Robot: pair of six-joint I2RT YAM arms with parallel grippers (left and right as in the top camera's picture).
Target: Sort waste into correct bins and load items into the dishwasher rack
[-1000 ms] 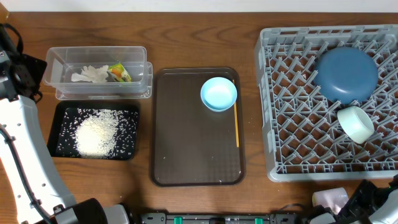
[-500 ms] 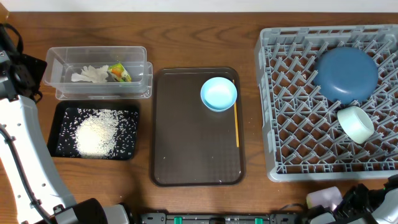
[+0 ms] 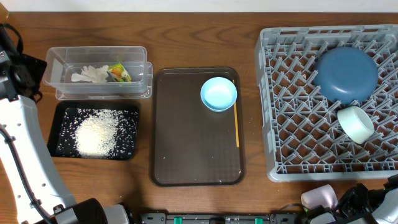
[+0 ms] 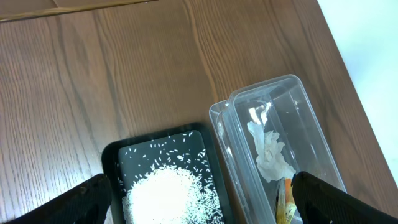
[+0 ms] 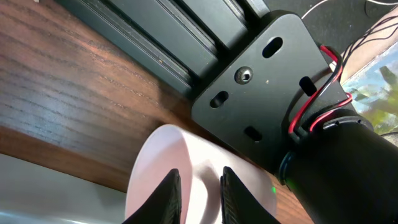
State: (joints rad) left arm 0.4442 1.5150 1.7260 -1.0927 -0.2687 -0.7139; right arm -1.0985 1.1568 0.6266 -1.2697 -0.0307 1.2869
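Item: small pink cup [image 3: 319, 198], lower right of frame, wall between right end effector's fingers, not yet pinched; grey lattice dishwasher rack [image 3: 292, 130] directly up-frame; left end effector [image 4: 199, 205], spread, far left.

Robotics lab bench staged as a kitchen clean-up station. A wood-grain tabletop [image 3: 186, 37] holds a grey dishwasher rack [image 3: 264, 106], a brown serving tray [image 3: 196, 149] and a clear plastic tub [image 3: 53, 62]. A white robot arm [image 3: 25, 155], black metal rails [image 5: 149, 31] and loose red and black wires [image 5: 329, 56] surround it.
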